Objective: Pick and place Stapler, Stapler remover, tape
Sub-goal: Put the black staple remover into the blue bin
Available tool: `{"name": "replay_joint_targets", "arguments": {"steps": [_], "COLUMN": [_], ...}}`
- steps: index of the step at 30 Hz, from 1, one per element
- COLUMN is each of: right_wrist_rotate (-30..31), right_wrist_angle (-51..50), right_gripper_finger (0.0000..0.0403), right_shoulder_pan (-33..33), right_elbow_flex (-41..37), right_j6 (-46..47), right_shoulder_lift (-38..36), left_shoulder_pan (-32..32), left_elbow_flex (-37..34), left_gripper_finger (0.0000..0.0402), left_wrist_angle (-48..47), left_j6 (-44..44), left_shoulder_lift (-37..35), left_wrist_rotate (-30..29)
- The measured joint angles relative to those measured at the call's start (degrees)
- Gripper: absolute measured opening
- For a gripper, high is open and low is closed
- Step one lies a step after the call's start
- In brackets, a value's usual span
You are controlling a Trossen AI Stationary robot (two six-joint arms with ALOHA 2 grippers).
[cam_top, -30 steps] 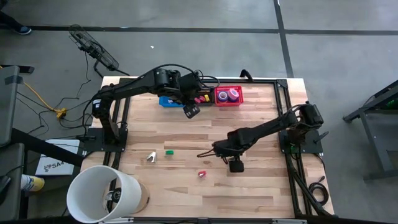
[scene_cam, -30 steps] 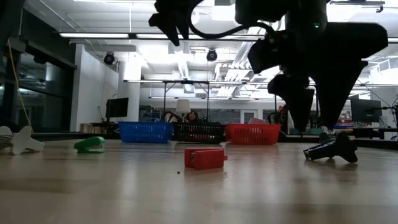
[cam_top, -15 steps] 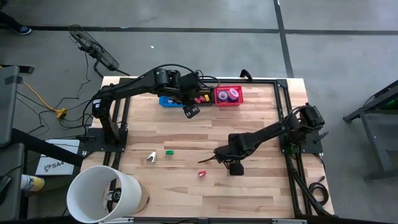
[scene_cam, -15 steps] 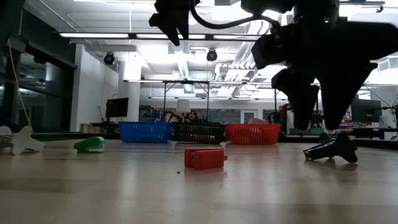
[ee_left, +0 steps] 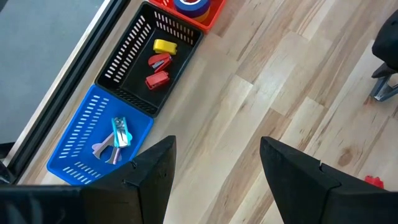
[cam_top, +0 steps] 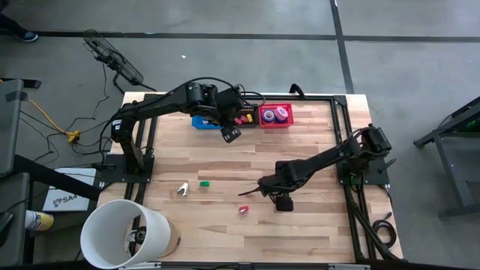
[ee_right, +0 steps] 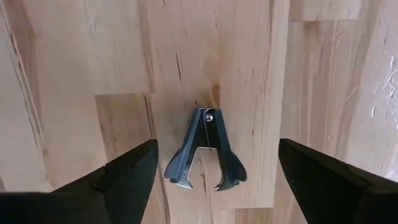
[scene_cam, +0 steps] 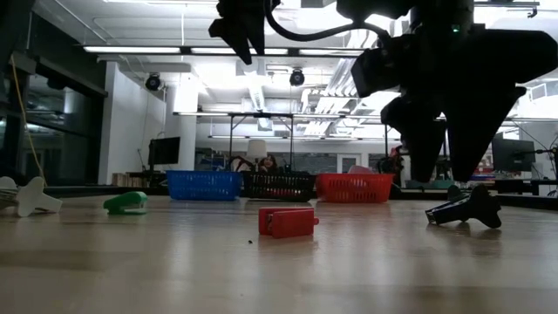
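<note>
Two arms over wooden surface (cam_top: 300, 225). At left: white stapler remover (cam_top: 182, 189) and green stapler (cam_top: 203, 182) lying loose midway between front and back edges. Left pincer (cam_top: 230, 134) hovering above surface just in front of blue basket (cam_top: 201, 122), fingers partly open, holding nothing. Black basket (ee_left: 144, 65) containing yellow and red staplers; red basket (cam_top: 275, 116) holding tape (cam_top: 276, 113). Red stapler (cam_top: 243, 210) loose at centre front. Right pincer (ee_right: 205, 163) poised directly over dark stapler remover (ee_right: 205, 152), fingers wide either side, apart from it, not gripping.
</note>
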Motion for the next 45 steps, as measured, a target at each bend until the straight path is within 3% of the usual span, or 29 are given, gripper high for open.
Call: {"name": "replay_joint_targets", "arguments": {"steps": [14,37,45], "right_wrist_rotate": [0.55,-1.26,-1.28], "right_wrist_angle": [0.28,-2.65,-5.34], "right_gripper_finger": [0.0324,0.0322,0.0268], "right_shoulder_pan": [-0.13,0.00,0.02], "right_elbow_flex": [0.00,-0.04,-0.04], "right_j6": [-0.19,-0.46,-0.67], "right_shoulder_lift": [0.08,6.91,6.91], "left_shoulder_pan": [0.00,0.00,0.00], "left_elbow_flex": [0.00,0.00,0.00], "left_gripper_finger": [0.0229,0.0229,0.0229], "left_wrist_angle": [0.00,-0.26,-0.41], "left_j6": [0.00,0.56,1.44], "left_shoulder_lift": [-0.02,-0.04,-0.04], "left_wrist_rotate": [0.00,0.00,0.00]}}
